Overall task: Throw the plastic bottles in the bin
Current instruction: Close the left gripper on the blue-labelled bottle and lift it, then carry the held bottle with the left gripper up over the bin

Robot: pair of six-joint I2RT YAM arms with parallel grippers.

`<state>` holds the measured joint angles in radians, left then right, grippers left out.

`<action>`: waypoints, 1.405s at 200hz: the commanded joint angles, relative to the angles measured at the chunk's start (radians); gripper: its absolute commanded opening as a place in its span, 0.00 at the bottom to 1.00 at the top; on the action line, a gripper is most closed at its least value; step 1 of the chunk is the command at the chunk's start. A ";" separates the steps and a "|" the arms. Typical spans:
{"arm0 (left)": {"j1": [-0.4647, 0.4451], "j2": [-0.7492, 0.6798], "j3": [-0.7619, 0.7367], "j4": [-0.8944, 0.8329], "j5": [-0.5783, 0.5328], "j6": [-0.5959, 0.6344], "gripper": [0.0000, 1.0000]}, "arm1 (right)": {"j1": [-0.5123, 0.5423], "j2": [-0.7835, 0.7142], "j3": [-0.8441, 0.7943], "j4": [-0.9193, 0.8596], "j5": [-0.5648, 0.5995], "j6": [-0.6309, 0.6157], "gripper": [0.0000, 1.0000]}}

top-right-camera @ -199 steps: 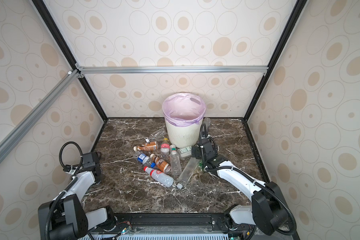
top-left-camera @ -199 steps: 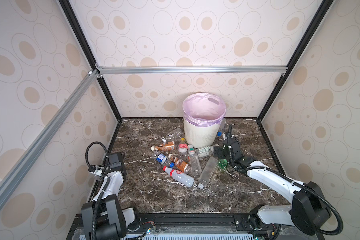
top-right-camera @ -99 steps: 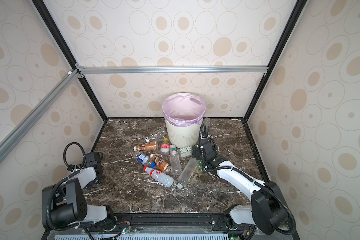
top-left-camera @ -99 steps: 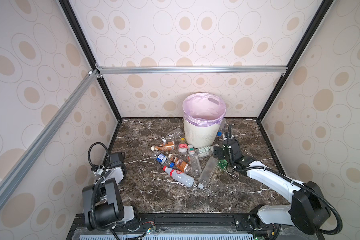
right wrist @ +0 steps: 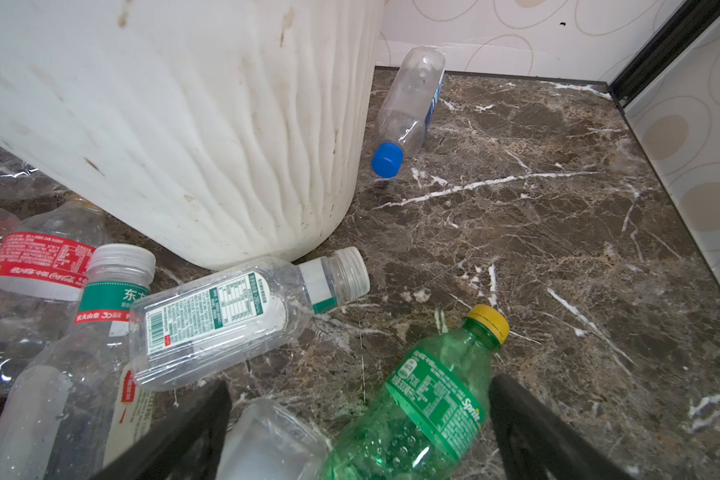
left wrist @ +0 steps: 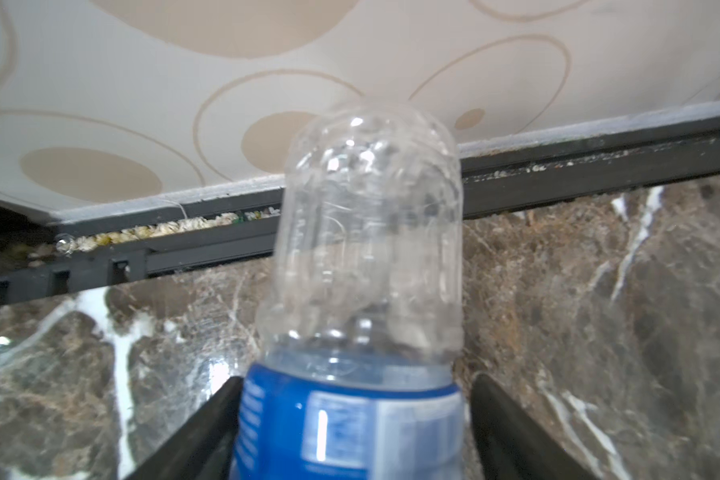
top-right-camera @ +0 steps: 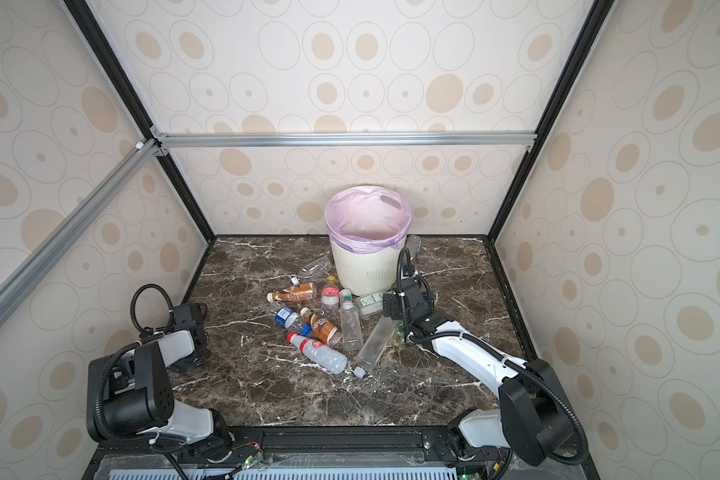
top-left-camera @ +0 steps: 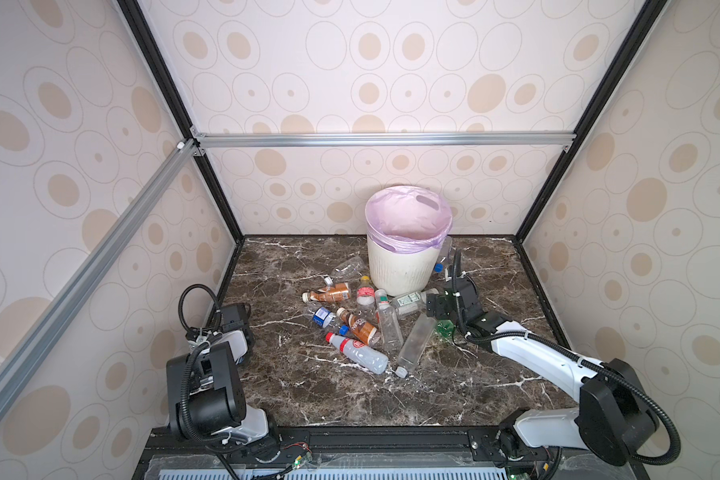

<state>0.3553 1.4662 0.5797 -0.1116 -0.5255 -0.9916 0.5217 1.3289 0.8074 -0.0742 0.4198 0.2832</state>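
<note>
A clear, blue-labelled plastic bottle (left wrist: 366, 249) sits between the jaws of the left pincer (left wrist: 358, 380), grip impossible to tell; a green yellow-capped plastic bottle (right wrist: 425, 399) lies on the desk below the spread, empty jaws of the right pincer (right wrist: 360, 382). Just beyond stands the off-white ribbed bin (right wrist: 184, 104) on the dark marble desk (right wrist: 537, 228), with cream oval-patterned walls (top-left-camera: 350, 62) around.

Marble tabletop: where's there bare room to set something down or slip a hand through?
Bare: the near strip of tabletop between the bottle pile and the front rail, the back-left corner beside the bin, and the right side along the wall. Crowded: in front of the bin, where the right tool hangs over the green bottle.
</note>
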 commanded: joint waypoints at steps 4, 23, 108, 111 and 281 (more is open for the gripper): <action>0.008 -0.005 -0.005 0.022 -0.015 0.011 0.72 | 0.003 0.004 -0.004 0.010 0.013 0.003 1.00; 0.008 -0.017 -0.010 0.032 -0.001 0.017 0.63 | 0.002 0.000 -0.005 0.010 0.014 0.003 1.00; -0.026 -0.195 -0.113 0.243 0.226 0.152 0.38 | 0.003 -0.005 -0.003 0.012 0.028 -0.003 1.00; -0.031 -0.206 -0.115 0.254 0.237 0.160 0.37 | 0.002 -0.005 -0.003 0.011 0.029 -0.003 1.00; -0.694 -0.204 0.397 0.403 0.496 0.413 0.43 | 0.006 -0.163 -0.047 0.072 -0.063 -0.026 1.00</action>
<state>-0.2775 1.2430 0.8616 0.2611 -0.0479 -0.6605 0.5217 1.2217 0.7826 -0.0422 0.4156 0.2626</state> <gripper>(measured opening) 0.613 0.997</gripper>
